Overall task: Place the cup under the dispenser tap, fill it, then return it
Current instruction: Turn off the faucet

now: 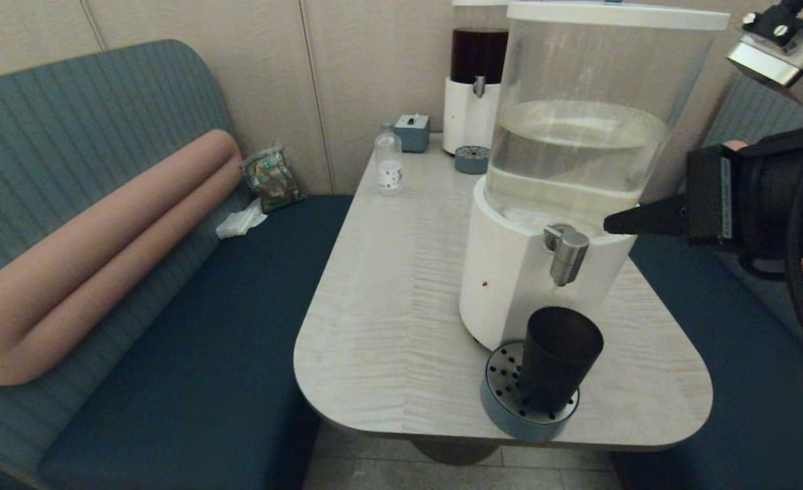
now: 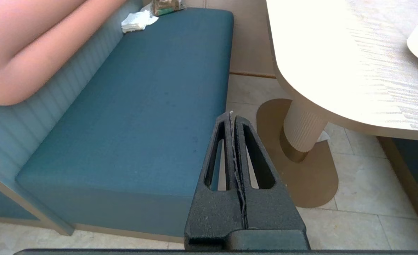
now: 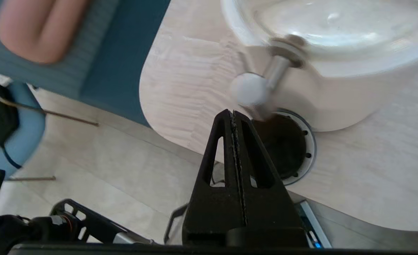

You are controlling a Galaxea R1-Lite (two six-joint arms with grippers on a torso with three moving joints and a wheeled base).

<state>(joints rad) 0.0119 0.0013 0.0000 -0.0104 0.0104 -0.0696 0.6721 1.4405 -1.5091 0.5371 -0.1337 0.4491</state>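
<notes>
Cup [image 1: 556, 359] on drip tray under tap [image 1: 566, 252] | right gripper [image 1: 611, 223] pressed together, above cup, beside tap

Right pincer [image 1: 609, 223] raised, fingers pressed together; left pincer [image 2: 232, 117] likewise, low.

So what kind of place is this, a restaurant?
Probably a cafe or diner booth: two padded benches face each other across a small table, and two drink dispensers with drip trays stand on it.
</notes>
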